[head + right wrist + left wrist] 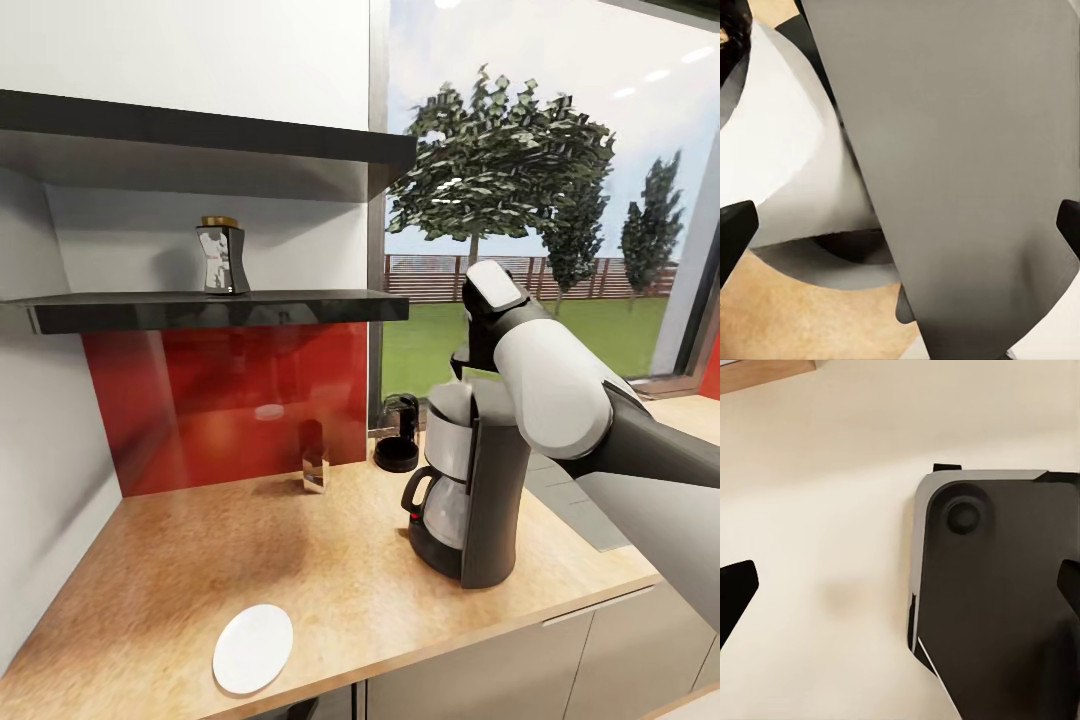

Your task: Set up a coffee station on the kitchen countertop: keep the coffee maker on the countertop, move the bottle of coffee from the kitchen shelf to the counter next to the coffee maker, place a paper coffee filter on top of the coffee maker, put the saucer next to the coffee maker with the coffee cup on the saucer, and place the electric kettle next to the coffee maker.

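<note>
We see the saucer [253,648] near the desk's [330,590] front edge at 7 o'clock from the coffee maker [475,490], bare wood between, both fingers released.

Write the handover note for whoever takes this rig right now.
Left hand open, empty.
Right hand open, above the maker.
Bottle on the shelf.
Kettle on the counter behind the maker.
Saucer at the counter's front edge, apart from the maker.
Filter seems to sit on the maker's top; check it.
Left: bottle down beside maker, saucer closer, cup onto saucer.
</note>
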Available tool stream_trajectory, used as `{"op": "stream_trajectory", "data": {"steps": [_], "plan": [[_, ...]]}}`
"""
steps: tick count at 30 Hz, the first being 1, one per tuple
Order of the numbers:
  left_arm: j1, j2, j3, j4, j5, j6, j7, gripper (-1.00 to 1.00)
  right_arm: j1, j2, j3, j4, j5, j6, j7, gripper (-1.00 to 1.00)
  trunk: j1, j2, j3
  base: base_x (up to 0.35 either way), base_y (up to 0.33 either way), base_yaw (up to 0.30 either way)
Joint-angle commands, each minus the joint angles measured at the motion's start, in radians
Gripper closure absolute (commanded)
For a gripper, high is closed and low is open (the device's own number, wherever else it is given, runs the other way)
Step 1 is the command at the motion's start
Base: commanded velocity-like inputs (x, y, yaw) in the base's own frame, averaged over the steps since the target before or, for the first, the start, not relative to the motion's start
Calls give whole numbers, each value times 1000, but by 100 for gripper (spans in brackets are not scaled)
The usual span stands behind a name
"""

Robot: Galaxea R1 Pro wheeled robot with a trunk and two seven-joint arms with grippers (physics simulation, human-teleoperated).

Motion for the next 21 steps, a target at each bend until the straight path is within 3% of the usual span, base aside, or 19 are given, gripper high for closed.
{"op": "stream_trajectory", "data": {"steps": [1, 21], "plan": [[1, 0, 3, -1, 1, -2, 1, -100, 0, 0, 2, -2, -10, 10, -9, -100, 0, 0, 0, 0, 0, 0], [1, 0, 3, -1, 1, -2, 1, -100, 0, 0, 1, -1, -9, 10, -9, -100, 0, 0, 1, 0, 0, 0]]}}
